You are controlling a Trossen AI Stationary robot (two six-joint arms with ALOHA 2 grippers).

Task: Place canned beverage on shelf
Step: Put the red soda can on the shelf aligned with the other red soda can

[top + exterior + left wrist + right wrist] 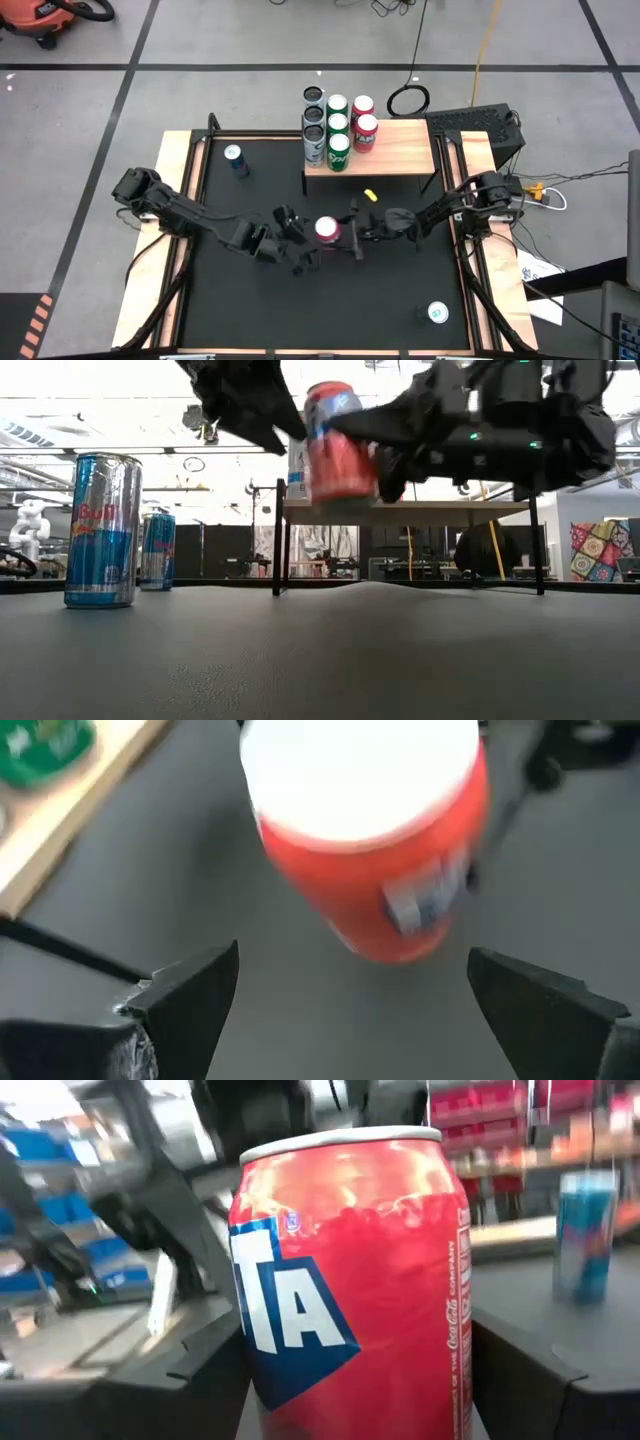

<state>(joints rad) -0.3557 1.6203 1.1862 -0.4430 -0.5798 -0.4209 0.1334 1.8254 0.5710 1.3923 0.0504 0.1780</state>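
A tall blue and silver can is seen standing near the front right corner of the black tabletop (250, 310), well away from the work. In the middle of the tabletop, a red round soda can with a white and blue label (327, 229) is held up in the air, a little tilted, as the low view shows. The can is gripped by the right gripper (352, 233), whose two dark fingers are closed on its sides. The left gripper (299, 241) is found just beside the can on the other side, with its fingers spread wide and nothing held between them. A tall blue and silver can (236, 160) is seen standing near the back left corner of the tabletop. At the back edge stands the small low shelf with a light wood top and thin black legs (400, 150), where eight cans (337, 131) are already packed together at its left end. The red can should be kept pinched firmly and brought upright. It should be lifted higher than the wood top, so the shelf's front edge is not bumped. It is best set down on the bare wood at the right, so the standing cans are not knocked over. The open left gripper should be kept out of the way.
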